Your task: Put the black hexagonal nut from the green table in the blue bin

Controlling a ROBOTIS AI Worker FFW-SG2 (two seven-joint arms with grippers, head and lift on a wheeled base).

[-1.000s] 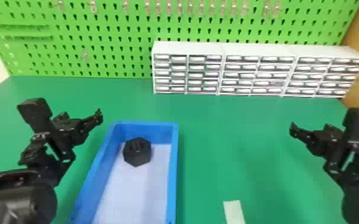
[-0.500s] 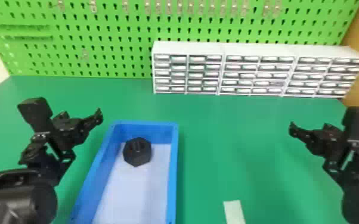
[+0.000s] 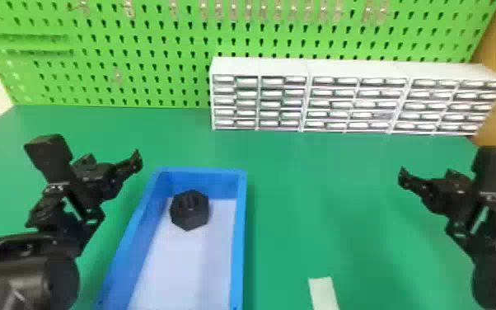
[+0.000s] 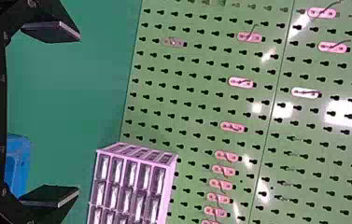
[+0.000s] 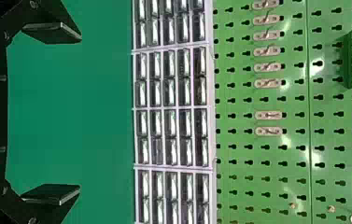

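Note:
In the head view my left gripper (image 3: 136, 160) is above the table, left of the blue bin (image 3: 239, 231). The black hexagonal nut (image 3: 189, 211) lies inside that bin, on its pale floor near the far wall. My right gripper (image 3: 403, 178) stays at the right side over the green table (image 3: 321, 206), well away from the bin. In the left wrist view the left gripper (image 4: 79, 114) has its fingers wide apart with nothing between them; a corner of the blue bin (image 4: 18, 163) shows beyond. The right gripper (image 5: 80, 114) in the right wrist view is likewise open and holds nothing.
A white drawer cabinet (image 3: 259, 66) stands at the back of the table, against a green pegboard (image 3: 144, 62) with metal hooks. Right of the bin, at the near edge of the head view, a pale strip (image 3: 323, 292) lies on the table.

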